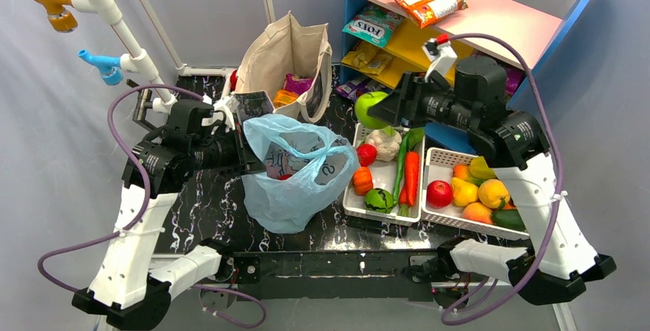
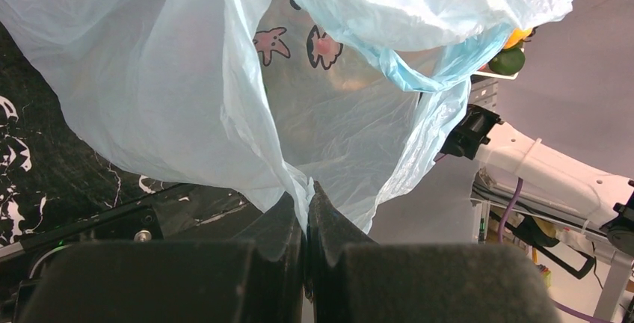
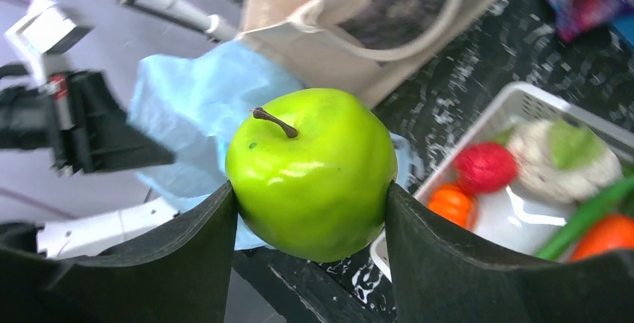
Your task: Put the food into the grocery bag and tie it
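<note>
Over on the left, the left gripper (image 2: 305, 207) has its fingers pressed together, pinching a fold of the grocery bag's rim. The grocery bag (image 1: 295, 170), light blue and crinkly, stands on the black marbled table (image 1: 203, 212), left of the middle and toward the near edge, with its mouth gaping upward. We catch something red through the plastic but can't tell what it is. Behind it, at the table's far edge, a beige canvas tote (image 1: 285, 55) stands open.

Moving right, the right gripper (image 3: 312, 196) has its fingers spread wide, clamped on both sides of a green apple (image 3: 314, 166), stem up. From above, we see the apple in the air over the far end of the first white basket (image 1: 349, 207), just right of the bag's mouth. That basket holds a cauliflower (image 1: 385, 143) and a carrot (image 1: 411, 178). The second basket (image 1: 437, 155), toward the table's right edge, has a red apple (image 1: 439, 193) and yellow fruit. A shelf (image 1: 498, 21) of packets rises past the far right corner.
</note>
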Robot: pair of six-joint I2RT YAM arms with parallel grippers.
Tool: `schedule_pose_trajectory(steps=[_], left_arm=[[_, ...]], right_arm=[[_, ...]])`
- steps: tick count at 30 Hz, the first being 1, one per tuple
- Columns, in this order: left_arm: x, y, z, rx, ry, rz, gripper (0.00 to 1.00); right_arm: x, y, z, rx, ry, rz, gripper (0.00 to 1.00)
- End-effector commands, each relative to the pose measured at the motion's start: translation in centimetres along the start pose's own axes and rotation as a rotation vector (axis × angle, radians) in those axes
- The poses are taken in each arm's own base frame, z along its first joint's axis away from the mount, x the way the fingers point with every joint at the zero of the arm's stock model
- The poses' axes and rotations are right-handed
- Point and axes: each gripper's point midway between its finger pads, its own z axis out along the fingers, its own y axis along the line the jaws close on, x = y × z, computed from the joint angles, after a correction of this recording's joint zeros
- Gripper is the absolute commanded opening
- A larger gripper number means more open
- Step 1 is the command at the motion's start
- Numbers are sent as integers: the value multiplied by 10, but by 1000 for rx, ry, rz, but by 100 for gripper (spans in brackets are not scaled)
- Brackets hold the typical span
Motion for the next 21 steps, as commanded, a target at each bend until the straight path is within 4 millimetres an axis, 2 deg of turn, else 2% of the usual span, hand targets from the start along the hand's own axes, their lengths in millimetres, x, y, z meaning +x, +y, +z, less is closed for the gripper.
schedule_pose_trajectory(steps=[1,4,8,13,17,21], left_arm=[[0,-5,3,28,4,-1,0],[-2,-6,3,30,-2,-4,0],[-5,-7,4,33,-17,-9,0],[-6,-8,4,38,-28,-13,0],[-6,-4,3,25,-40,-15,0],[-3,-3,2,28,-46,-21,0]], right_arm=[[-20,56,2,-158,-63,-161,17],[-11,87,10,-244,-33,-213,17],[11,128,26,-353,25,-287,18],[42,166,50,-453,106,-332,18],[67,183,67,-503,176,-367,19],[79,188,81,-514,228,-419,19]])
